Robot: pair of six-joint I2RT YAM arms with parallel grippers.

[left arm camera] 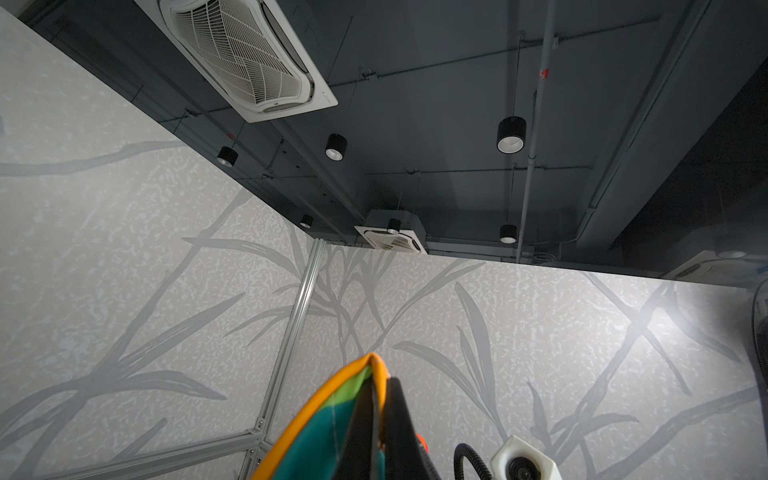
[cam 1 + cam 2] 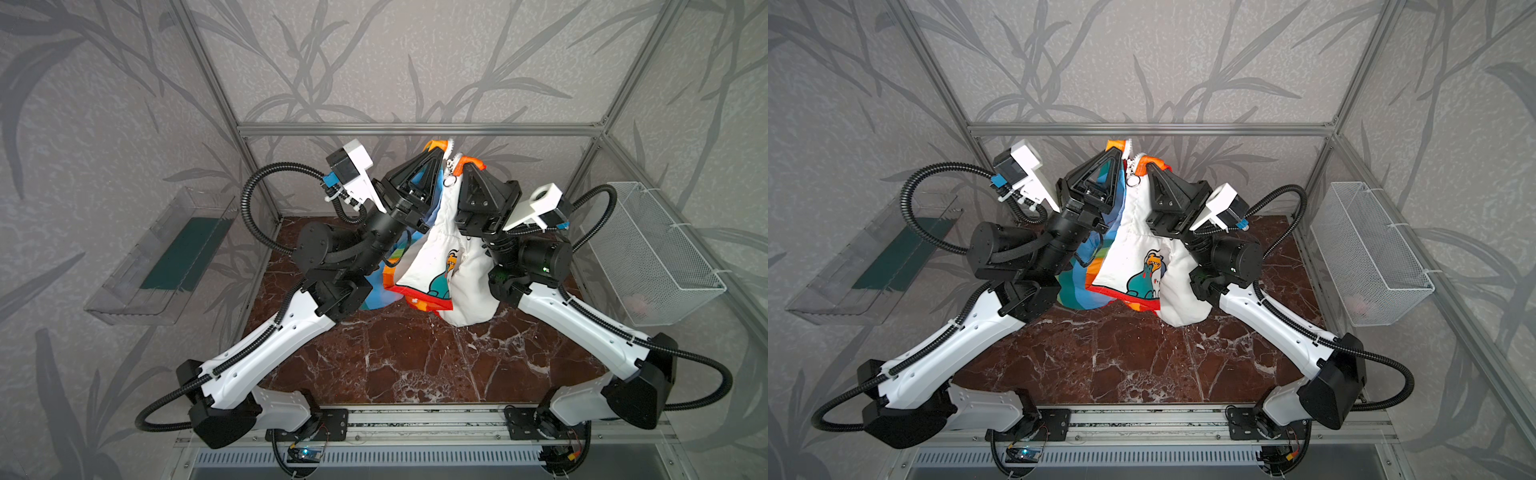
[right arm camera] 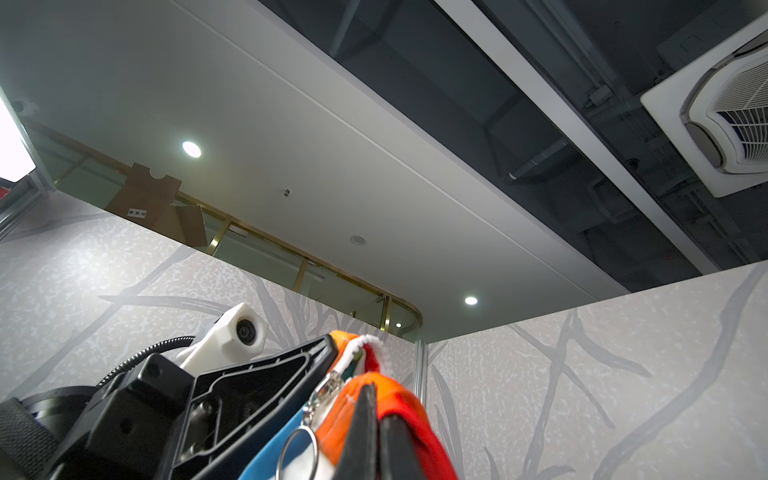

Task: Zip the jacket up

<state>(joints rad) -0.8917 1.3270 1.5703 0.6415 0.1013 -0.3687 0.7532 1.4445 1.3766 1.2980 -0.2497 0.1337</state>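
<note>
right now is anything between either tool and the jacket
Nothing visible. The left tool and the right tool are each shut on the jacket at its top edge, the ring pull hanging between them.

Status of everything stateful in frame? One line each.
jacket: lifted by its top edge, lower end hanging above the table
ring pull: hanging near the top edge; teeth above it apart
left gripper: jaws shut on jacket
right gripper: jaws shut on jacket
basket: contents unclear

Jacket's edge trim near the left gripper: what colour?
Orange trim on the jacket, clearest in the left wrist view.
</note>
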